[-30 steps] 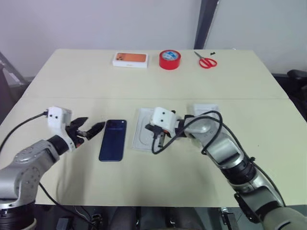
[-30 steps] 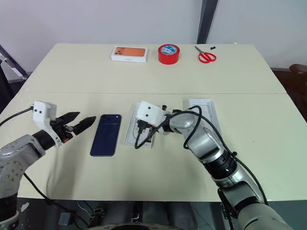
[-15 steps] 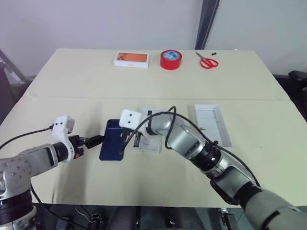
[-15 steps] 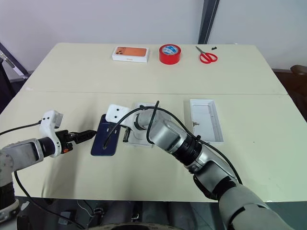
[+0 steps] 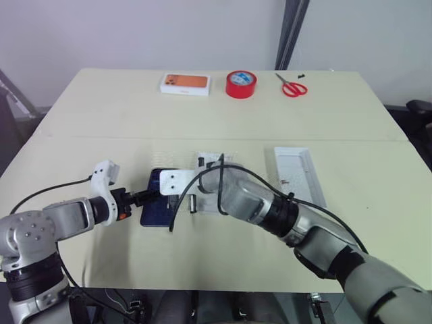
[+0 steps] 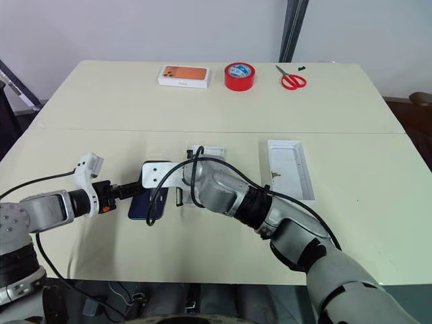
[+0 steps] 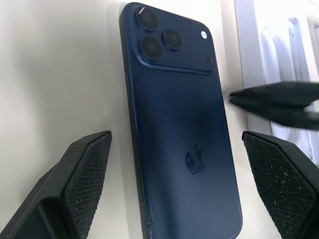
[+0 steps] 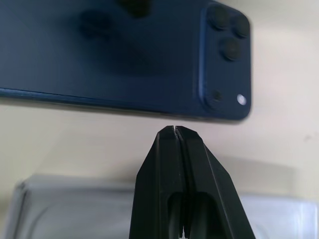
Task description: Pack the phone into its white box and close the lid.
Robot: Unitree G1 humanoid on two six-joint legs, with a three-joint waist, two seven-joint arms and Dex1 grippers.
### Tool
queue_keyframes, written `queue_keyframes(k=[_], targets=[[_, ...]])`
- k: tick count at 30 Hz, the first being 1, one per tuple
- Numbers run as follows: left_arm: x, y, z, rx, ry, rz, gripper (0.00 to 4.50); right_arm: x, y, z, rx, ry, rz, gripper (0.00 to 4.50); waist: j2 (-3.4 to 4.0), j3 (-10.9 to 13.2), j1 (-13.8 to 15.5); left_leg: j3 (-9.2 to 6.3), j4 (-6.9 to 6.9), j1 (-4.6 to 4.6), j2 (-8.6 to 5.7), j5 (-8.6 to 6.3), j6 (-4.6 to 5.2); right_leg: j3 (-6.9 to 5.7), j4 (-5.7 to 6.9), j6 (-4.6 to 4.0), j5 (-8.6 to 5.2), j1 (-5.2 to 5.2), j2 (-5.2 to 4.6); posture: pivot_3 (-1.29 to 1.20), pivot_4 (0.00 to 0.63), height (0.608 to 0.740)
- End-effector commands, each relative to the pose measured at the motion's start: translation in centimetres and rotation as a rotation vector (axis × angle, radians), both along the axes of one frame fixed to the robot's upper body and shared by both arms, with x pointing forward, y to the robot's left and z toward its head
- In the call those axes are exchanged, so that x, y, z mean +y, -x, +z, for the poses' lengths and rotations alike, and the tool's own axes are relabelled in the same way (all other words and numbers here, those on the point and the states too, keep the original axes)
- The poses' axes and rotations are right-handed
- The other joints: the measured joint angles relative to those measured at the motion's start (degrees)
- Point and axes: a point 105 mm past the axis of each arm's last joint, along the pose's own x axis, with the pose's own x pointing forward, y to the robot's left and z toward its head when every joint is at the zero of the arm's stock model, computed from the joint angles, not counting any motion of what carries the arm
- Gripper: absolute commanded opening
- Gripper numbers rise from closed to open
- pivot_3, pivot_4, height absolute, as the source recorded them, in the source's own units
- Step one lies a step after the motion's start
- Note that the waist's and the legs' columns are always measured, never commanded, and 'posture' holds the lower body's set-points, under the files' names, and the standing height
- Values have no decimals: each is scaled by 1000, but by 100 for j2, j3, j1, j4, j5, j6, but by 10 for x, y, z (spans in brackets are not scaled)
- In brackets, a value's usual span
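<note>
The dark navy phone (image 7: 184,149) lies flat on the table, back up, its camera cluster at the far end. My left gripper (image 5: 148,196) is open. Its two fingers (image 7: 84,174) stand on either side of the phone's near end, apart from its edges. My right gripper (image 8: 174,129) is shut. Its tip hovers at the phone's right long edge near the cameras, between the phone and a white insert (image 5: 210,160) with an oval recess. The lid (image 5: 299,174), a shallow white tray with a small dark mark inside, lies open side up to the right. The white box is in view.
At the table's far edge stand a white box with an orange picture (image 5: 184,83), a red tape roll (image 5: 239,84) and red scissors (image 5: 291,86). My right arm reaches across the table over the insert.
My left gripper moved right and down, up to the phone's near end. My right arm swung left from over the insert to the phone's edge, uncovering the lid.
</note>
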Motion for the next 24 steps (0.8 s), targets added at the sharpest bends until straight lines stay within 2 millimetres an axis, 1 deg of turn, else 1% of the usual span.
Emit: queue_keyframes(k=[1, 5, 8, 13, 18, 24], targets=[[-5, 3, -5, 23, 4, -18, 4424, 8, 3, 3, -26, 24, 52, 19, 0, -1, -6, 0, 0, 0, 0, 0, 0, 0, 0, 0, 0, 0, 0, 0, 150, 729], [-7, 3, -7, 28, 11, -20, 4424, 10, 4, -1, -27, 41, 76, 19, 0, -4, -11, -1, -1, 2, 0, 1, -2, 0, 2, 0, 0, 0, 0, 0, 150, 729], [-11, 4, -8, 36, 30, -39, 4424, 14, 8, 1, -6, 12, 89, 19, 0, -5, -11, -1, -2, 3, 0, 1, -3, 0, 2, 0, 0, 1, 0, 0, 150, 729], [-29, 8, -13, 70, 92, -123, 4424, 14, 16, 0, 8, -6, 115, 19, 1, -9, -3, -2, -2, 4, 0, 1, -3, 0, 1, 0, 0, 2, 0, 0, 150, 729], [-45, 5, -11, 66, 154, -158, 4424, 13, 16, 0, 22, -36, 95, 19, 3, -13, 24, -4, -2, 5, -1, 0, -3, -2, -4, 0, 0, 9, -3, 0, 150, 729], [-56, 2, -7, 69, 210, -189, 4424, 10, 13, 0, 28, -52, 74, 19, 2, -14, 16, -6, -2, 6, -4, 0, -3, -2, -6, 0, 0, 12, -4, 0, 150, 729]])
